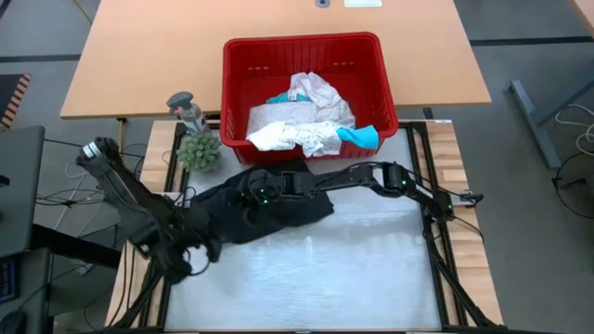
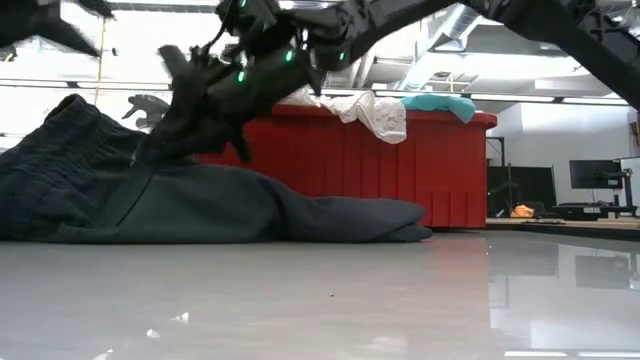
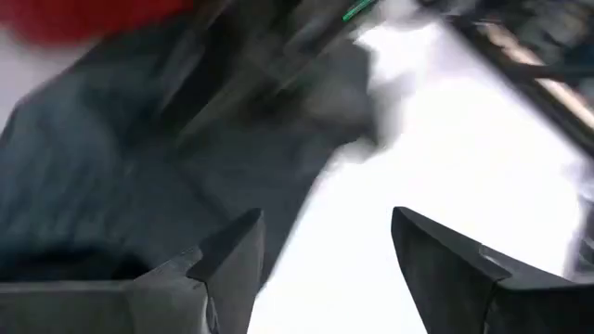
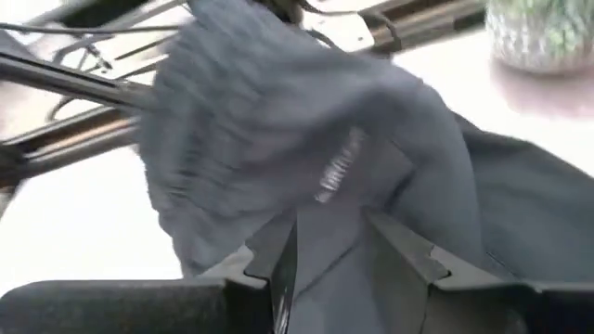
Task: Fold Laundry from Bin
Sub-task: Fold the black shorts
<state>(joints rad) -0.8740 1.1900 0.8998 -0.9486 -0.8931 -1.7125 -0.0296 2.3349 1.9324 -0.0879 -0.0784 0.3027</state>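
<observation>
The red bin (image 1: pixel 311 56) stands at the table's far edge with white laundry (image 1: pixel 302 125) and a teal piece (image 1: pixel 360 136) heaped inside. A black garment (image 1: pixel 251 206) lies spread on the white table top just in front of it. My right gripper (image 4: pixel 329 227) reaches in from the table's right side over the garment and is part open. My left gripper (image 3: pixel 325 223) hangs open off the garment's near left corner (image 1: pixel 206 249), with nothing between its fingers. My right gripper holds its two fingers apart over the black garment (image 4: pixel 329 209), just short of the ribbed band (image 4: pixel 241 121). The fingers come slanting down from the table's right side. The garment (image 2: pixel 250 205) lies on the table.
A small green plant (image 1: pixel 198 150) and a grey figure (image 1: pixel 186 109) stand left of the bin. Dark frame rails (image 1: pixel 436 232) run along both sides of the white table top. Bare table top (image 1: pixel 316 269) lies toward the near edge.
</observation>
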